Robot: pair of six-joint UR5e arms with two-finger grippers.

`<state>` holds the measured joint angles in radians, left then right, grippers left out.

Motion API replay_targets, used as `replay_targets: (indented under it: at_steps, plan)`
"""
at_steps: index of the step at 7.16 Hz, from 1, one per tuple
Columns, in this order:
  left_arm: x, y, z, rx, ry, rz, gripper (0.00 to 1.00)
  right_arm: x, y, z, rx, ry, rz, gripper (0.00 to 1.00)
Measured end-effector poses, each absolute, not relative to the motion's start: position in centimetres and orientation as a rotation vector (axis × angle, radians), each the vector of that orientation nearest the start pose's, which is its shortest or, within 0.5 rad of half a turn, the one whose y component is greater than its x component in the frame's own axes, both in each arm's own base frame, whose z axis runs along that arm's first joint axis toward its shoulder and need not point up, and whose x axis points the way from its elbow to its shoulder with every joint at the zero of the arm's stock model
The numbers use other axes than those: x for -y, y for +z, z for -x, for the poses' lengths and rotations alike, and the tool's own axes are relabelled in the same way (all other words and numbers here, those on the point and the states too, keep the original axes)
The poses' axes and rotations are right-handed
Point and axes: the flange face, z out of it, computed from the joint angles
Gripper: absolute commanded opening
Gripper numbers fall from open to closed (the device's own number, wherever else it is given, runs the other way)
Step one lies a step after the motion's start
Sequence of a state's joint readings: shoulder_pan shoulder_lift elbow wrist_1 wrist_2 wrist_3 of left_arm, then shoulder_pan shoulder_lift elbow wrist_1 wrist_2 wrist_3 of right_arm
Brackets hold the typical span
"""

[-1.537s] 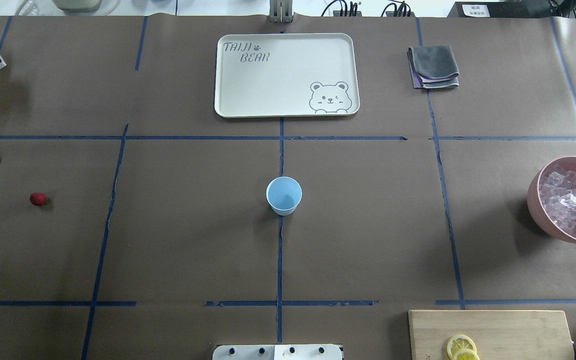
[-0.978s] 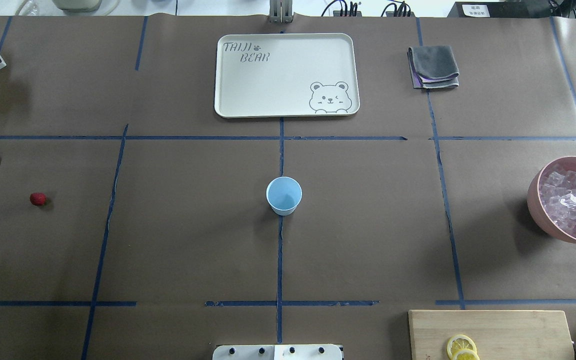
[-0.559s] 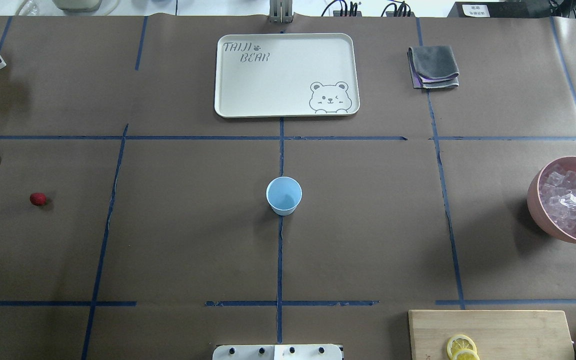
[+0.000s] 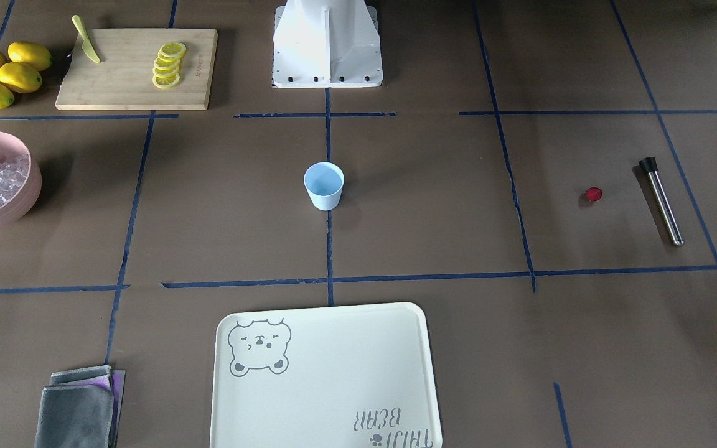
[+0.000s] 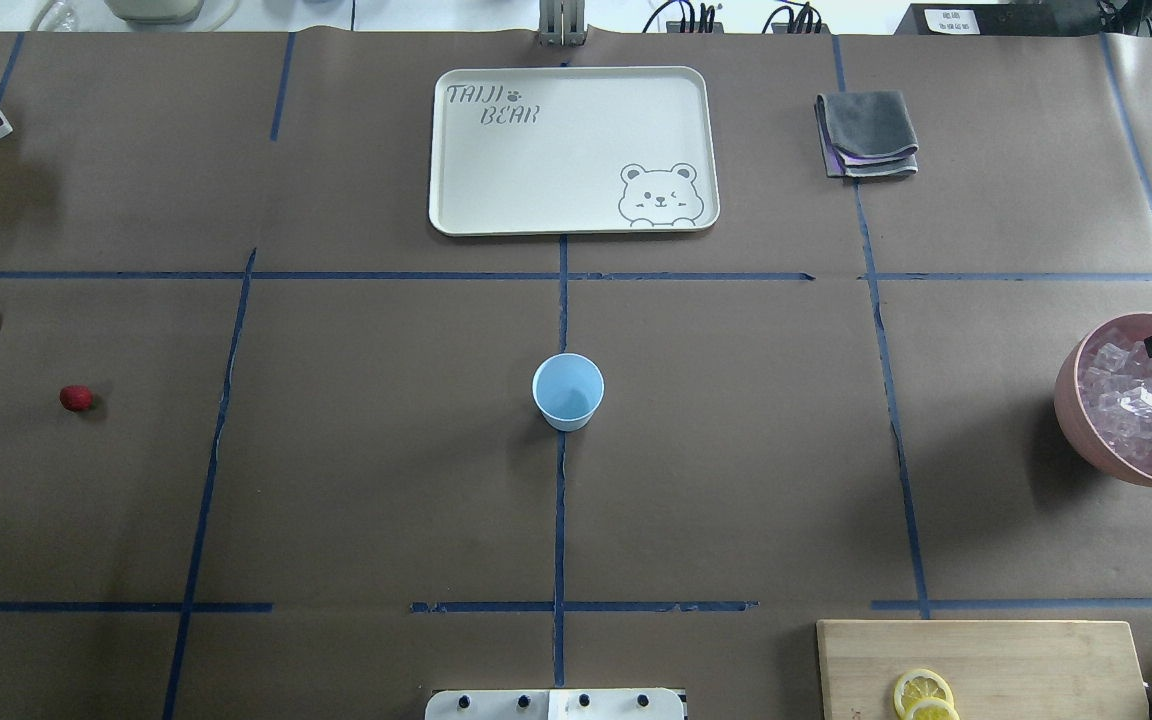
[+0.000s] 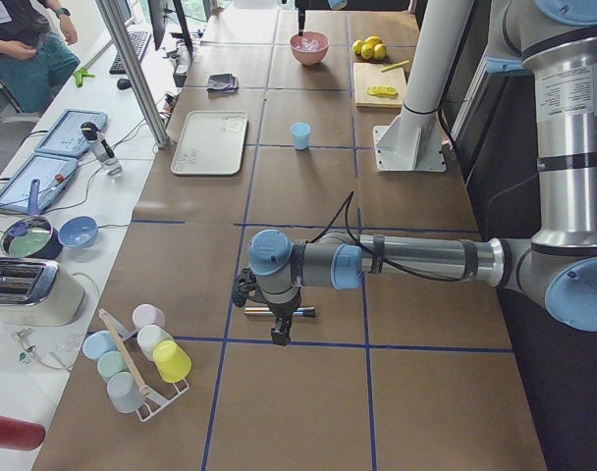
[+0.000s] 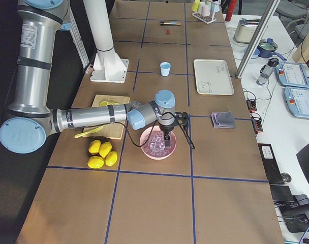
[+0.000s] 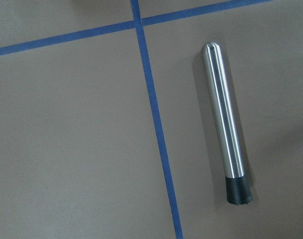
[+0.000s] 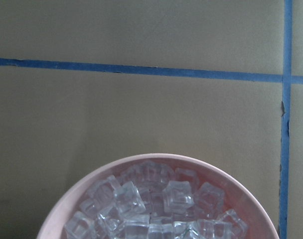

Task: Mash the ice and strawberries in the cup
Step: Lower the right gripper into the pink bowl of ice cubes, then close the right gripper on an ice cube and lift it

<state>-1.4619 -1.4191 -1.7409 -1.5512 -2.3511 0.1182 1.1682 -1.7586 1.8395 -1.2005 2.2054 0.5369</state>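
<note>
Hovering over the ice [image 9: 176,196] in the bowl [image 5: 1068,405] is the right tool [image 7: 166,141]; the left tool [image 6: 277,332] hangs above the rod [image 8: 225,119]. Jaw state of either: open. The cup [image 5: 568,392] stands empty.

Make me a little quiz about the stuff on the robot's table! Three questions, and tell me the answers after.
1. True or false: the cup is empty.
2. Where is the ice? A: in the cup. B: in the pink bowl. C: on the tray.
3. How many whole lemons sit beside the cutting board?

Key: 1 true; 2 B; 3 four.
</note>
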Motion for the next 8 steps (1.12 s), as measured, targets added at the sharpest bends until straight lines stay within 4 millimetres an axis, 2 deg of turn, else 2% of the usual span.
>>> replay_targets:
  at_steps: [4,6,8]
  plan:
    - [43.1,64.6,1.6,-0.782,0.215,-0.002,1.0,42.8,60.5,11.5,0.713,-0.023,-0.069,0.84]
    - [43.1,64.6,1.6,-0.784,0.215,-0.003,1.0,42.8,61.2,11.9,0.706,-0.029,-0.059,0.77]
    - [43.1,64.6,1.6,-0.787,0.215,-0.003,1.0,42.8,61.2,11.9,0.707,-0.032,-0.059,0.45]
